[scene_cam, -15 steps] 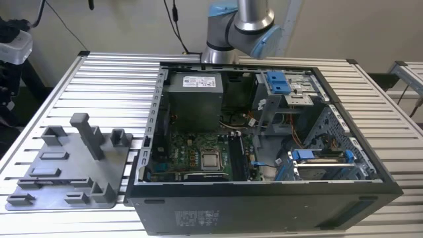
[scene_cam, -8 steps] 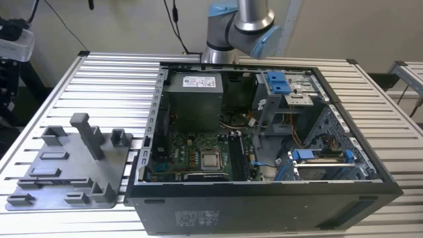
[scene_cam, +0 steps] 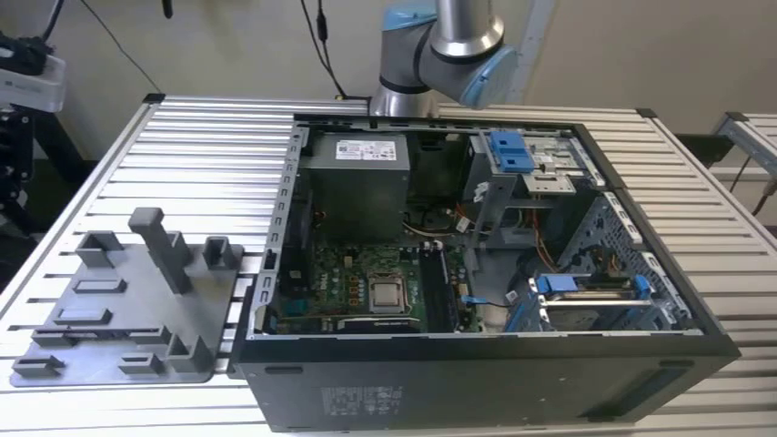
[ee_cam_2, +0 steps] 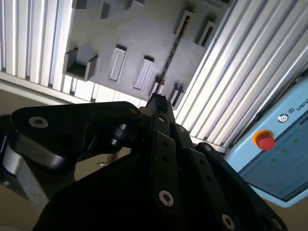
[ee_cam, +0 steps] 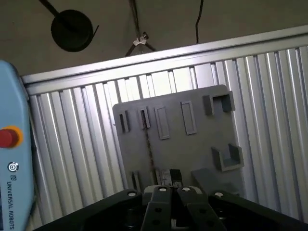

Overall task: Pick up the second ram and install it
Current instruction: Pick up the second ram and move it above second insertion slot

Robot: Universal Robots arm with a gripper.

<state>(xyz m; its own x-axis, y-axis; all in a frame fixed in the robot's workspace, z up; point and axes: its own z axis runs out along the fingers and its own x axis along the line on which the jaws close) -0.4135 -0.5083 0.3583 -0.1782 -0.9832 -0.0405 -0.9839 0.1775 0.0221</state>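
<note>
My gripper (ee_cam: 171,177) hangs high above the grey fixture tray (ee_cam: 192,159), its two fingers pressed together with nothing seen between them. In the second wrist view the gripper's (ee_cam_2: 156,102) joined tips point at the same tray (ee_cam_2: 120,33). A thin dark strip (ee_cam: 149,147) runs across the tray from a pair of slots; it looks like the second ram (ee_cam_2: 169,57) standing on edge. In the exterior view the tray (scene_cam: 109,319) lies to the left of the open computer case (scene_cam: 486,273), and the arm's joint (scene_cam: 443,45) shows at the back.
Inside the case are the grey power-supply box (scene_cam: 355,177), the motherboard with its processor socket (scene_cam: 388,293) and blue drive brackets (scene_cam: 510,150). A tall post (scene_cam: 158,246) rises from the tray. A pale blue pendant with a red button (ee_cam_2: 264,140) lies beside the slatted table.
</note>
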